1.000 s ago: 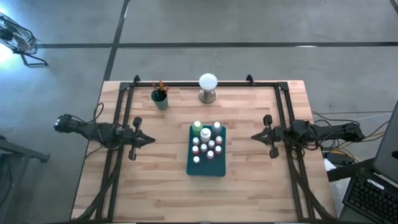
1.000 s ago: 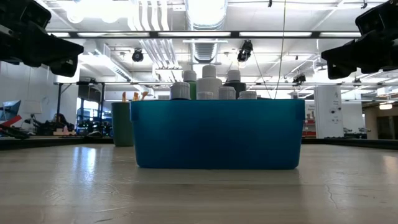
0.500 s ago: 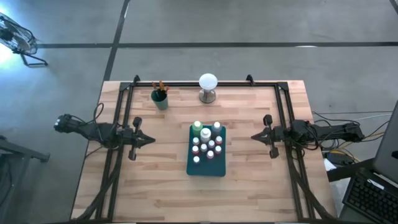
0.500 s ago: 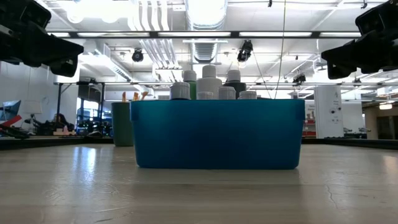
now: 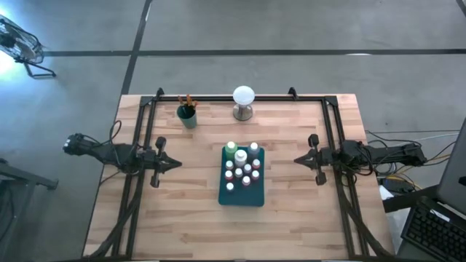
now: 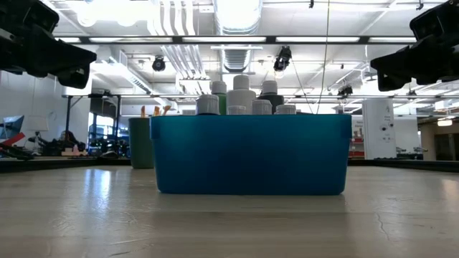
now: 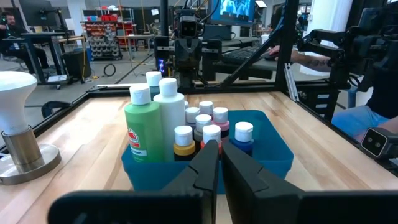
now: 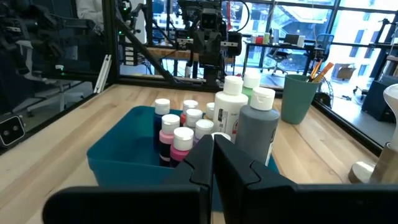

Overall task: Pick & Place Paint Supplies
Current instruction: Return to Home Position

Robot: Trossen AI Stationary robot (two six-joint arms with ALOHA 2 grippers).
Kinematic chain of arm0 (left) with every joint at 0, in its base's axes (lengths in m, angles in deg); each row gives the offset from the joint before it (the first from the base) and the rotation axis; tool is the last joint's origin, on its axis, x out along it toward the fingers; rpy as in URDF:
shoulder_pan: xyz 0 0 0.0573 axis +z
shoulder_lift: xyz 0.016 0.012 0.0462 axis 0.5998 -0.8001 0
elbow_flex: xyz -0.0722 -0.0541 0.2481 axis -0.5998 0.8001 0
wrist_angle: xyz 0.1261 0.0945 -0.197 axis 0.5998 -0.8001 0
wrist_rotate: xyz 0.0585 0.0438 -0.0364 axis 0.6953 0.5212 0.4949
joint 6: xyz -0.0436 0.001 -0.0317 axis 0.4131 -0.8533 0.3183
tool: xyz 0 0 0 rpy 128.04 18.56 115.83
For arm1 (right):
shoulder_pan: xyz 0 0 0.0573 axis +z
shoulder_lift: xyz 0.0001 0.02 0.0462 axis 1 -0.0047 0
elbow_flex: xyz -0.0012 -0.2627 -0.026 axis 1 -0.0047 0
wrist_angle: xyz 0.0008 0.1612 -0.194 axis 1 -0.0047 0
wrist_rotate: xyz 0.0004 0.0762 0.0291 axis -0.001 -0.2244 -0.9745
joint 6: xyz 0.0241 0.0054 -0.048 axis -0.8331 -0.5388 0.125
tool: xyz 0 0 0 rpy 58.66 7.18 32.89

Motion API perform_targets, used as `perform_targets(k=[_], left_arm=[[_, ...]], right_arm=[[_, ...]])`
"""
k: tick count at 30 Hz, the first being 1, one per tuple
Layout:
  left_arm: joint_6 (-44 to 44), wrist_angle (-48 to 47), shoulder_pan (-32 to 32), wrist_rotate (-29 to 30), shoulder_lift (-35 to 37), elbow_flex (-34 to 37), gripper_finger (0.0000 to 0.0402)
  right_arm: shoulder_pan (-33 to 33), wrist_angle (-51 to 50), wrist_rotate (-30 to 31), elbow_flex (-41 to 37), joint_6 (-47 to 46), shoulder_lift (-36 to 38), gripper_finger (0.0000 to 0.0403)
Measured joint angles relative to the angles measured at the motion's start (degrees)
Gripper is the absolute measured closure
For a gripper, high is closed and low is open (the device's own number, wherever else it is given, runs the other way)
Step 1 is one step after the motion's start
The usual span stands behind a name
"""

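Bottles: about eleven white-capped paint bottles [image 5: 247, 169], all upright inside one blue bin [image 5: 243, 198] at the middle of the bench [image 5: 189, 218].
Large ones: three, namely the green bottle [image 7: 144, 134], white bottle [image 7: 169, 121] and grey bottle [image 8: 255, 134].
Brushes: a few brushes [image 5: 186, 100] standing in one green cup [image 5: 188, 118], back left.
Left pincer [image 5: 179, 164]: fingers together, empty, well left of the bin.
Right pincer [image 5: 295, 159]: fingers together, empty, well right of it.

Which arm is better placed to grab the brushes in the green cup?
Probably left. The green cup holding the brushes stands nearer the left gripper; the right gripper waits beyond the blue bin.
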Motion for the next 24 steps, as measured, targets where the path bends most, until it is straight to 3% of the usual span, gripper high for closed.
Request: perform_targets(k=[16,24], left_arm=[[0.00,0.00,0.00,-0.02,0.00,0.00,0.0376],[0.01,-0.01,0.00,-0.02,0.00,0.00,0.0376]], right_arm=[[0.00,0.01,0.00,0.00,0.09,0.00,0.0394],[-0.02,0.00,0.07,0.00,4.45,0.00,0.0394]])
